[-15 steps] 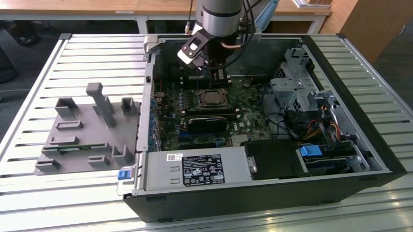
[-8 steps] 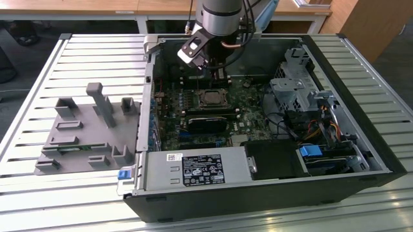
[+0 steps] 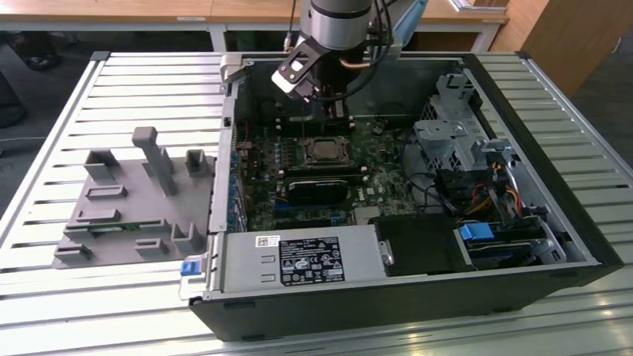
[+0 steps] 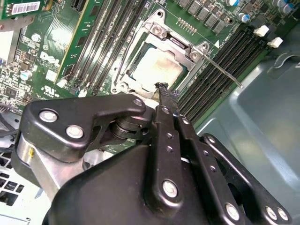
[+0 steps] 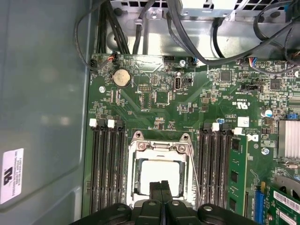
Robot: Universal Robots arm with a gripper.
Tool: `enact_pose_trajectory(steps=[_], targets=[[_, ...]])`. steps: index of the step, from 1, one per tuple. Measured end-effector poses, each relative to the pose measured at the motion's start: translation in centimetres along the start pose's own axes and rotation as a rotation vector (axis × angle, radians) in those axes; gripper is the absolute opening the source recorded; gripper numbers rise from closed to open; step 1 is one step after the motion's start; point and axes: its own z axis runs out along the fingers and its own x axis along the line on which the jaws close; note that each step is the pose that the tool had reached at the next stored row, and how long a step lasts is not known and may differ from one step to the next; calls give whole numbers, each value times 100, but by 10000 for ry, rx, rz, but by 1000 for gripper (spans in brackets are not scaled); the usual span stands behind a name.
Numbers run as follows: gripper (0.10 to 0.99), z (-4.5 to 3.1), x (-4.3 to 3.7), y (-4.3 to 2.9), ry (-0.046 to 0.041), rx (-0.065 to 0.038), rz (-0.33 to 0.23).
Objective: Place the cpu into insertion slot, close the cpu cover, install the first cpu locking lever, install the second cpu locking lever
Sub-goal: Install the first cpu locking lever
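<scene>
The cpu (image 5: 159,173) lies flat in the insertion slot (image 3: 322,150), its pale metal top (image 4: 157,70) showing through the window of the cpu cover (image 5: 142,146). The silver cover frame (image 4: 157,30) is down around the chip. A thin metal locking lever (image 4: 224,73) runs along one side of the socket and its free end sticks out past it; in the first wrist view the lever (image 5: 194,177) slants slightly away from the frame. My gripper (image 5: 161,186) is shut with nothing held, its tips (image 4: 162,87) just above the socket's edge. In the exterior view the gripper (image 3: 337,117) hangs inside the case behind the socket.
Long black memory slots (image 5: 108,168) flank the socket, one holding a green card (image 5: 236,173). Black cables (image 5: 187,28) cross the board's far end. The case wall (image 5: 42,93) is close by. A grey fixture (image 3: 138,200) sits at the exterior view's left, the power supply (image 3: 302,259) in front.
</scene>
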Motion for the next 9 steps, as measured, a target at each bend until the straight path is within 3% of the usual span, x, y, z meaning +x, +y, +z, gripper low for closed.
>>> enact_pose_trajectory(steps=[9], targets=[[106,-133,6,5,-4,0,-7]])
